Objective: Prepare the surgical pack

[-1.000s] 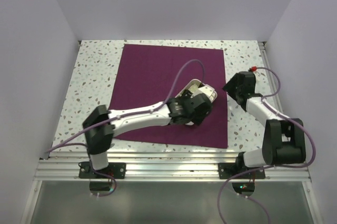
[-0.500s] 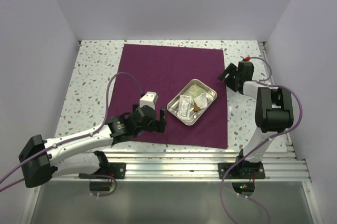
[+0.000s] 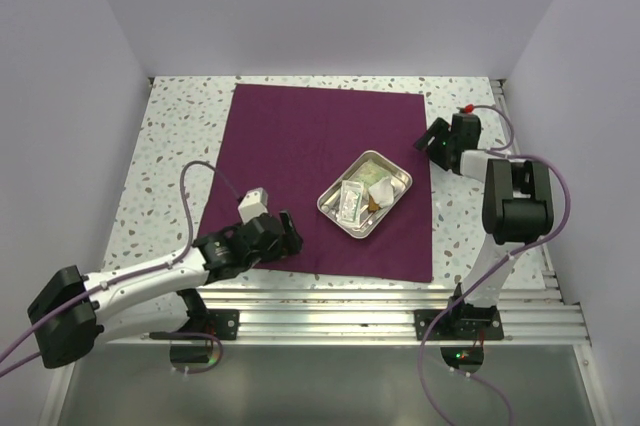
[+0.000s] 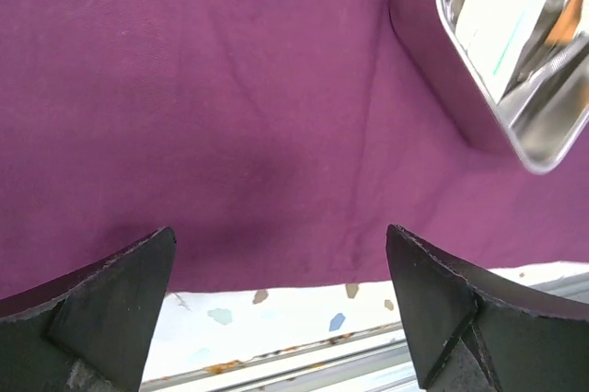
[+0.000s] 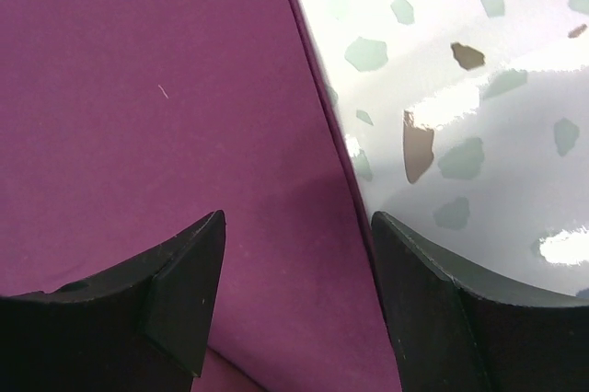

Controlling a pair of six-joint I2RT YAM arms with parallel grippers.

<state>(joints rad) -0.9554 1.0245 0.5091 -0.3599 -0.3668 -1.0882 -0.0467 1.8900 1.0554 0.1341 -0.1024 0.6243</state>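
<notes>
Two wrist views catch only fragments: the left gripper, fingers spread, over the plum cloth's near hem with the shiny steel tray's corner at 1 o'clock; the right gripper, likewise spread, over its right edge. From above, speckled table shows at 9 and 3 o'clock, tray at the cloth's 4 o'clock.

Plum-purple cloth; shiny steel tray; speckled white table.

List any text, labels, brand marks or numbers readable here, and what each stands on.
None can be read.
The packets in the steel tray may carry print, but it is too small in the top view and blurred in the left wrist view.
The purple cloth bears no lettering.
</notes>
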